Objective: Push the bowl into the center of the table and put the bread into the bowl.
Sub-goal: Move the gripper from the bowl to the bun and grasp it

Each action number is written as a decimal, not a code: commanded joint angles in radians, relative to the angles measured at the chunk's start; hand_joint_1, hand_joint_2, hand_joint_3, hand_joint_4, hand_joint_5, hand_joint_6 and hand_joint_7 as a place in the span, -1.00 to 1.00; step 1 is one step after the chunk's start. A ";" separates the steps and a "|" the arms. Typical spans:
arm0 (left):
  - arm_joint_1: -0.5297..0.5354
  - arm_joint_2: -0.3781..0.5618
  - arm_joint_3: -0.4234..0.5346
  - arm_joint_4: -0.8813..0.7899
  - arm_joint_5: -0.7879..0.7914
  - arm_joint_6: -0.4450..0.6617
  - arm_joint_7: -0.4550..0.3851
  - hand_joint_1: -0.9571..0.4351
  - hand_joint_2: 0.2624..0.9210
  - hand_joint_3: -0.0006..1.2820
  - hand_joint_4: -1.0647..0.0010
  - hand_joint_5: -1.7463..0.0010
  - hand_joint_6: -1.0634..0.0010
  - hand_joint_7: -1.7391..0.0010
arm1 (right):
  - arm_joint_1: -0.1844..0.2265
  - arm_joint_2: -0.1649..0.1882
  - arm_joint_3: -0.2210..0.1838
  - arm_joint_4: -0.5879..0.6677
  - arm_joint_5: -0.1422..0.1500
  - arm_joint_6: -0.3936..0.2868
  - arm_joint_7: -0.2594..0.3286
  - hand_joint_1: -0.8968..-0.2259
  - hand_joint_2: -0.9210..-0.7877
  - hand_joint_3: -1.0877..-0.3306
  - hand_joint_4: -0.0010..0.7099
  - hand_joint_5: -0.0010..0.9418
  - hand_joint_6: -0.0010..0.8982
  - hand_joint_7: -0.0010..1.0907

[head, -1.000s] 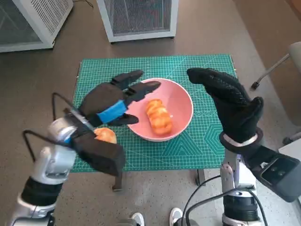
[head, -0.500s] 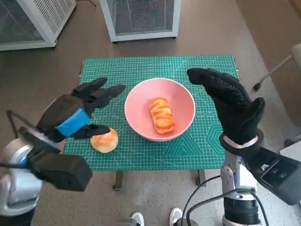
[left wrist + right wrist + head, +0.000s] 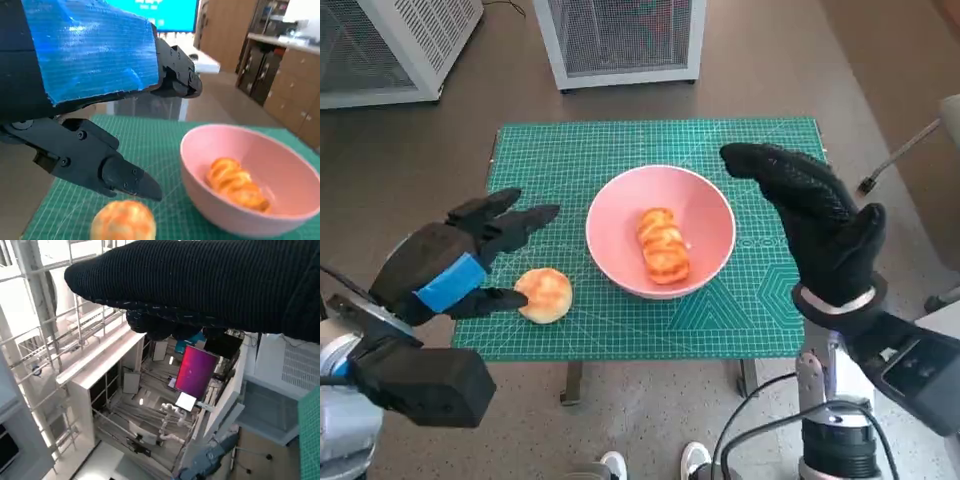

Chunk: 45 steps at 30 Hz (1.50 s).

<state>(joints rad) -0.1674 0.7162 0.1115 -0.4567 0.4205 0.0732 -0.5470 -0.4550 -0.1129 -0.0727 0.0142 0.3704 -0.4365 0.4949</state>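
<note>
Evidently the bowl (image 3: 660, 232) already sits near the middle of the mat (image 3: 620, 150), with a long loaf (image 3: 661, 245) lying inside it, so the push looks done and one piece of bread is home. The left hand (image 3: 455, 260) hovers off the bowl's side, fingers spread and holding nothing; a round bun (image 3: 545, 294) lies on the mat just beside its thumb tip, close enough that contact cannot be ruled out from above, while the left wrist view shows the bun (image 3: 123, 221) a little below the lowest fingertip (image 3: 145, 187), apart from it. That placing suggests the hand is poised either to take the bun next or to draw away from it. The right hand (image 3: 815, 225) is raised on the bowl's far side from the left, fingers apart and empty, likely kept clear as a stop. No brand or readable writing shows; the mat carries only a printed grid, too fine to read.
</note>
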 commanded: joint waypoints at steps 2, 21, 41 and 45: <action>0.015 0.009 -0.026 0.024 0.001 0.002 -0.009 -0.05 0.54 -1.00 0.53 1.00 0.27 0.95 | 0.011 -0.009 -0.003 -0.002 0.014 0.026 0.004 0.49 -1.00 0.56 0.42 -0.92 -0.78 0.50; -0.023 -0.019 -0.178 0.205 0.056 0.013 0.001 0.08 0.50 -1.00 0.54 1.00 0.24 0.99 | 0.014 -0.030 -0.013 0.002 0.024 0.029 0.018 0.50 -1.00 0.56 0.42 -0.92 -0.74 0.49; -0.157 -0.103 -0.341 0.605 0.154 -0.010 0.145 0.28 0.59 -0.98 0.28 0.96 0.08 0.96 | 0.014 -0.030 -0.011 0.010 0.024 0.027 0.023 0.45 -1.00 0.57 0.43 -0.92 -0.74 0.51; -0.165 -0.114 -0.347 0.682 0.164 -0.064 0.228 0.42 0.83 -0.95 0.01 0.96 -0.15 0.94 | 0.017 -0.029 -0.010 0.008 0.023 0.025 0.023 0.45 -1.00 0.56 0.42 -0.92 -0.75 0.53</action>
<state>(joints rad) -0.3192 0.6108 -0.2279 0.1700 0.5737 0.0529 -0.3793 -0.4549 -0.1407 -0.0846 0.0138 0.3922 -0.4190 0.5089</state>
